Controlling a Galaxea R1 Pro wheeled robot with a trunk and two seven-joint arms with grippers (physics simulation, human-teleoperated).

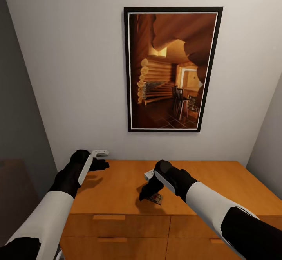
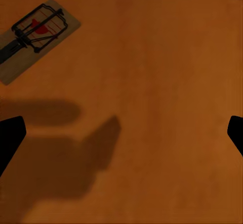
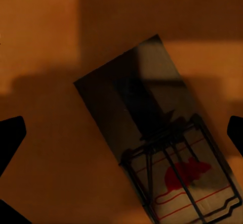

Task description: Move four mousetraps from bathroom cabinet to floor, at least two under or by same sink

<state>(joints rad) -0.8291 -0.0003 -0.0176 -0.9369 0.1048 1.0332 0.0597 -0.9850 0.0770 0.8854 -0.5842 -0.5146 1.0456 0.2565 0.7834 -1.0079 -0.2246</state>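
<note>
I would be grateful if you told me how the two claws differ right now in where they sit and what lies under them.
The right claw hangs directly over a mousetrap near the cabinet top's front edge; the left claw sits near the back left corner with bare wood beneath. In the right wrist view the trap lies centred between the fingers; in the left wrist view a trap lies off to one side. Both claws are open, holding nothing.

Between my right gripper's (image 3: 121, 133) spread jaws lies a mousetrap (image 3: 162, 153), flat on the cabinet (image 1: 117, 185) top, with bare wood at either side of it. Under my left gripper (image 2: 121, 133) the wood between the jaws is bare. Ahead of both grippers stands the wall (image 1: 78, 76), bearing a framed picture (image 1: 172, 68).
</note>
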